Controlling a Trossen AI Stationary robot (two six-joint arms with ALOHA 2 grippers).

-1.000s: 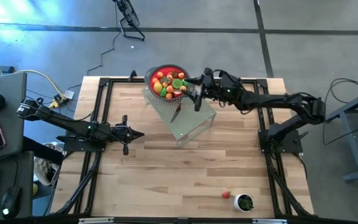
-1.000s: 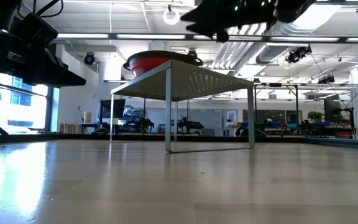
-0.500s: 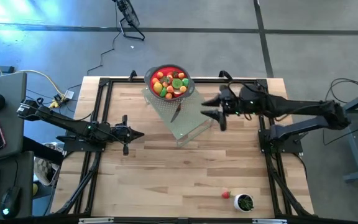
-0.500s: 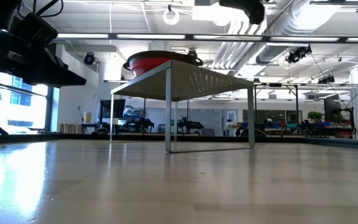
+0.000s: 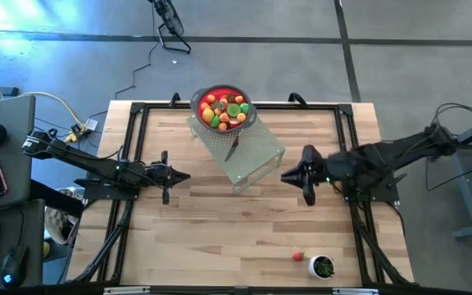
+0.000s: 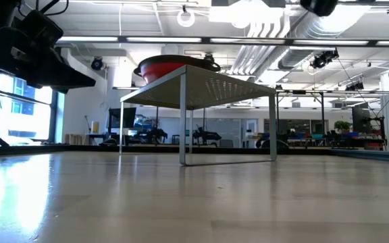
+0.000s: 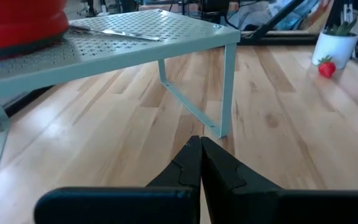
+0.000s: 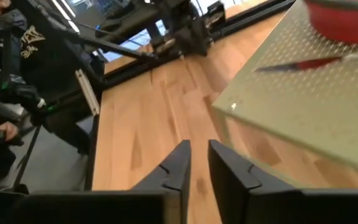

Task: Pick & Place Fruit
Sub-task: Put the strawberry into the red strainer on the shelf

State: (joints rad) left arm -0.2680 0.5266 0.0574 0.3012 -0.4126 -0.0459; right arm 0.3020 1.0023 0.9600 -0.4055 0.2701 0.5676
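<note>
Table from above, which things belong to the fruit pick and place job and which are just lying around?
Job: fruit heaped in the red bowl; a strawberry on the table.

Lying about: knife on the perforated rack; small white pot with a green plant.

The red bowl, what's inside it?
The red bowl on the shelf holds toy fruit: red, orange, yellow, green pieces. Any fruit underneath the top layer is hidden.

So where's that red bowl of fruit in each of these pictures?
High view: the red bowl sits at the far end of the pale perforated rack, top centre.
Low view: its rim shows on the rack top, left of centre.
Left wrist view: its red side fills the top-left corner.
Right wrist view: its blurred edge is at top right.
Shared landmark: the silver knife lying on the rack beside it.
</note>
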